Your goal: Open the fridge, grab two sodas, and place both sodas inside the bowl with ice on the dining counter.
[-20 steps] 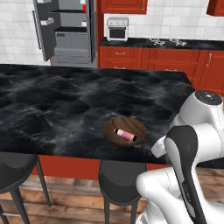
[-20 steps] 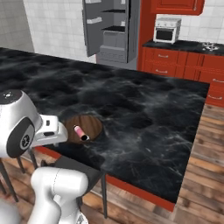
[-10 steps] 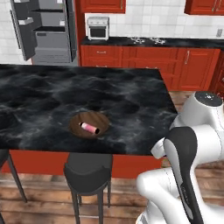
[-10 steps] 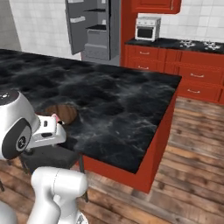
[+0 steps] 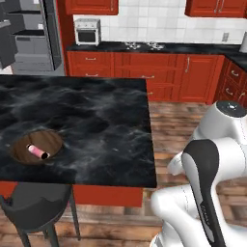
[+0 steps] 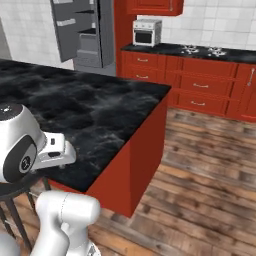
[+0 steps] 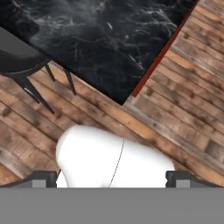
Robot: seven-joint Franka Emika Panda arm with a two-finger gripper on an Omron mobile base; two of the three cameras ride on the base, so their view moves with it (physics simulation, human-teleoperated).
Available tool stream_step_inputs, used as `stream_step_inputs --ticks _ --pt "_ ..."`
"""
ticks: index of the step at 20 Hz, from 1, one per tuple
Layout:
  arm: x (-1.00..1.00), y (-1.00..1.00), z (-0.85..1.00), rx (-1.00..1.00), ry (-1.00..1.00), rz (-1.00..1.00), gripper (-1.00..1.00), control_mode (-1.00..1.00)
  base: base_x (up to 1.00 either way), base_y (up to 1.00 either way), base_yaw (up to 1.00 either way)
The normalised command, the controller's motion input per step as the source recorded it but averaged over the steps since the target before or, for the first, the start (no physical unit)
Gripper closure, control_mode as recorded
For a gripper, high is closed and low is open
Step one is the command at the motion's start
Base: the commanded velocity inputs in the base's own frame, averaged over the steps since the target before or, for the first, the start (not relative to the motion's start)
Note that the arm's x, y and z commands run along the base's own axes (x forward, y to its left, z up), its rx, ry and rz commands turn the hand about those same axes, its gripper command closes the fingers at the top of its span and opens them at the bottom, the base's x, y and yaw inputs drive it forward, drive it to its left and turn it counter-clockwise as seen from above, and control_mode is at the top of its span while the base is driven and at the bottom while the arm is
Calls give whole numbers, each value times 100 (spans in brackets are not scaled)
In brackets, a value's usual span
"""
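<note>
1 soda lies in the bowl on the dining counter – gripper is seen spread apart, empty. The open fridge should be approached squarely – the 2nd can is best grasped mid-body.

The fridge is cut off at the 10 o'clock corner of the left base view. The stool runs off the 7 o'clock edge. Only 1 soda is discernible in the bowl; ice is too small to tell.
</note>
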Motion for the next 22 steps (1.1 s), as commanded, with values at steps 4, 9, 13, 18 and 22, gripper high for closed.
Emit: stream_step_inputs --ticks 4,9,13,18,22 --pt "0 0 0 0 0 0 -100 100 48 -100 0" --pt "0 0 0 0 0 0 -100 100 84 -99 1" --pt "0 0 0 0 0 0 -100 100 100 -86 7" --pt "0 0 0 0 0 0 -100 100 100 -96 13" --pt "0 0 0 0 0 0 -100 100 100 -70 21"
